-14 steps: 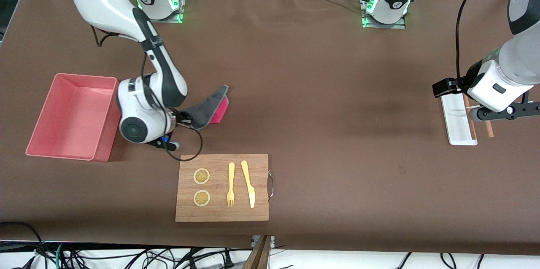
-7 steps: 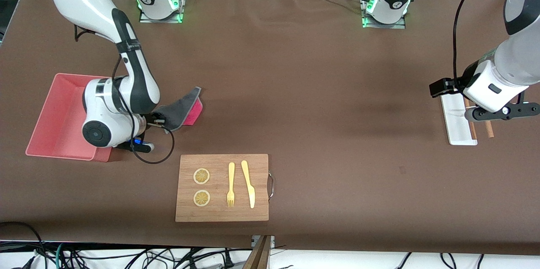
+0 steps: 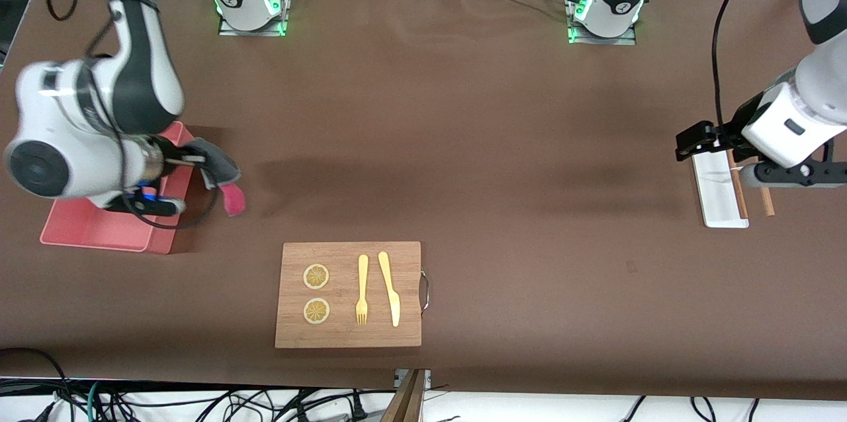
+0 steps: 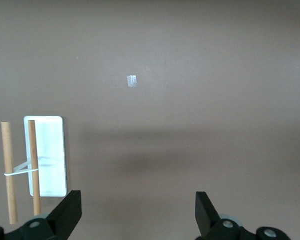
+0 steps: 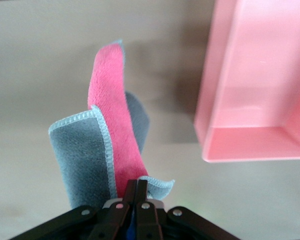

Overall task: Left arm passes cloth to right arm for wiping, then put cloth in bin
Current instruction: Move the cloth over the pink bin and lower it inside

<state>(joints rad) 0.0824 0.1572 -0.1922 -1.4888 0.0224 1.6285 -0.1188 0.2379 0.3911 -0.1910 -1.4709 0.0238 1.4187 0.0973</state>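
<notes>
Overhead, the right arm reached from its base to its own end of the brown-covered table, where the right gripper hung in the air over the table just beside the corner of the pink plastic rectangular bin, its jaws pressed tight together on a pinch of the soft dark grey cloth with a bright pink reverse face and pale edge trim. That cloth drooped from the closed fingers, grey side up near the grip and a pink flap hanging down toward the table, outside the bin's wall. From the right wrist view the cloth stood up in a loose fold, the pink face between two grey panels, with the bin close by and nothing showing inside it. At the table's other end the left arm waited, its left gripper held over a white flat rectangular tray and two thin wooden sticks lying alongside it; the left wrist view showed the black fingers spread wide apart, with nothing between them. Nearer the front camera, roughly midway along the table, lay a wooden cutting board with a metal handle, carrying two lemon slices, a yellow fork and a yellow knife side by side
</notes>
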